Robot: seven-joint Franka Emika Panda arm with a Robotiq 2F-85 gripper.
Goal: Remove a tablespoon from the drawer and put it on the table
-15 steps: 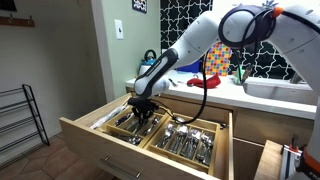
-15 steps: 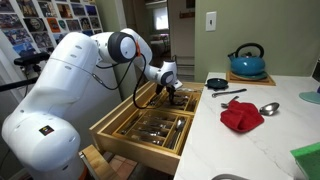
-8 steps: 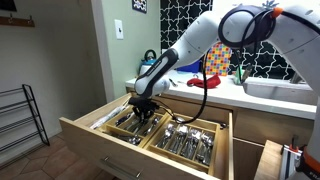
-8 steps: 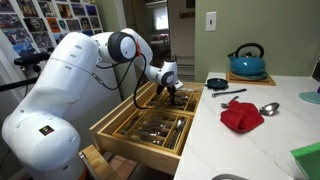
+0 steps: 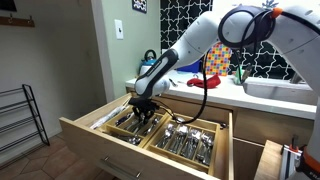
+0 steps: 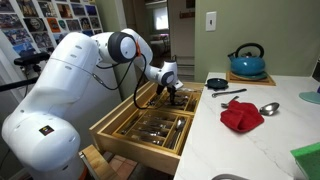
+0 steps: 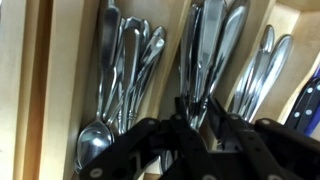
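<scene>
No shift since a second back: tool [image 5: 141,112] low in the open drawer [image 5: 95,140], tips down among silver cutlery [image 7: 215,50]. Gripper partly parted. Spoons [image 7: 95,145] lying in their divider tray, off the white surface [image 6: 250,150].

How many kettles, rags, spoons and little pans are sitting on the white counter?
Blue kettle: 1
Red crumpled cloth: 1
Silver spoons: 2
Small black pan: 1
Total on the white countertop: 5
</scene>
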